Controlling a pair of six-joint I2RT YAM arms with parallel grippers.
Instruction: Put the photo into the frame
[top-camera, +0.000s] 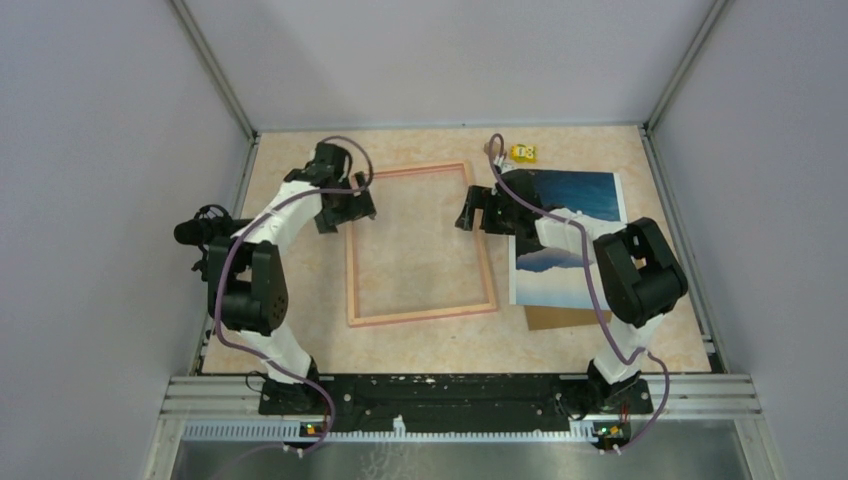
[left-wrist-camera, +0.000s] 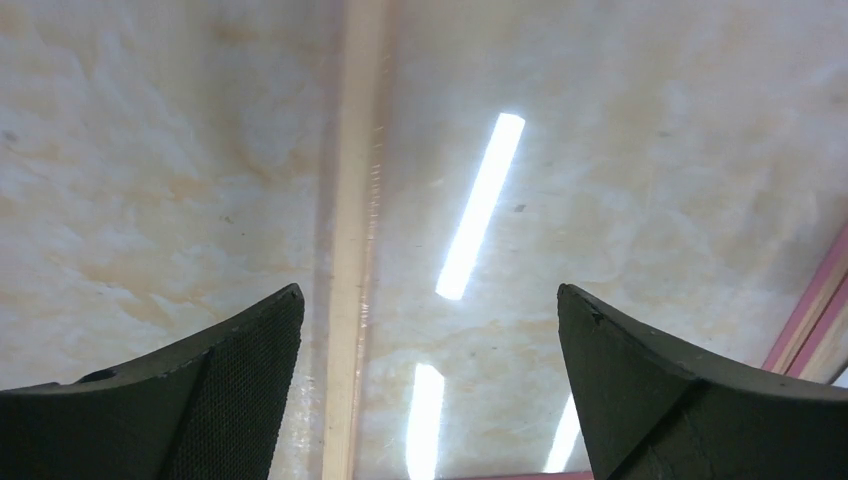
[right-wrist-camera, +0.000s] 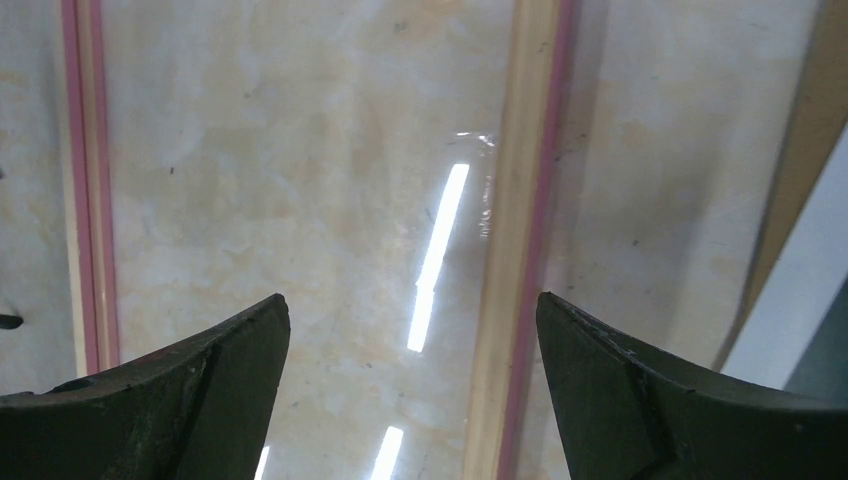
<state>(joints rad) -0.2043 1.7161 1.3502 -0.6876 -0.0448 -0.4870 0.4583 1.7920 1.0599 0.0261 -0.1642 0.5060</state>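
Beige marbled desk (top-camera: 320, 335), thin pinkish light-wood rectangular frame (top-camera: 420, 315) flat at centre, blue sky-and-mountain photo (top-camera: 592, 195) at right over brown board (top-camera: 560, 319), left jaws and right jaws released, above frame's side rails

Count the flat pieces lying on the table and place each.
3. The frame lies centrally; the photo lies right of it, partly under the right arm; a brown board pokes out from under the photo's near edge. Others could be hidden beneath.
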